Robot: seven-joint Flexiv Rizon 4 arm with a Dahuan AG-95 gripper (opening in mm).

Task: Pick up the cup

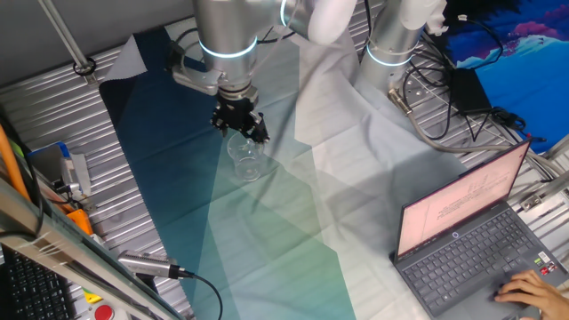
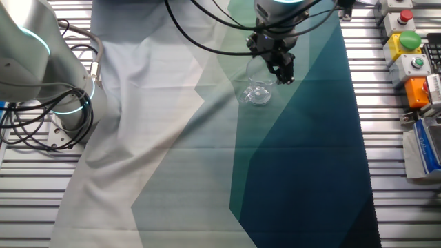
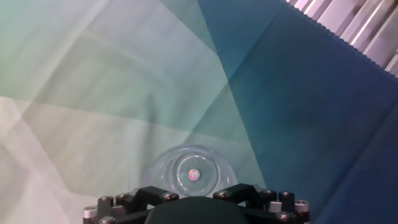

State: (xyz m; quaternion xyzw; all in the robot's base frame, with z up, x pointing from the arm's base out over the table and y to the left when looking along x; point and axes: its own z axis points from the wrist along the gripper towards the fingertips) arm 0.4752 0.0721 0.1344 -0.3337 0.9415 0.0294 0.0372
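Upper centre of the frame, the black two-finger end effector (image 1: pixel 238 122) hangs just above the small transparent plastic cup (image 1: pixel 246 156) upright on the cloth-covered bench (image 1: pixel 267 231); its fingers are spread wide.

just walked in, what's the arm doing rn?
The Rizon arm is going for the clear plastic cup, which stands upright on the teal and white cloth. The gripper hangs right over the cup's rim; the hand view looks straight down into the cup. The fingers are open and not gripping it. The cup appears to be on the cloth, not lifted yet. A person's hand is on a laptop nearby.
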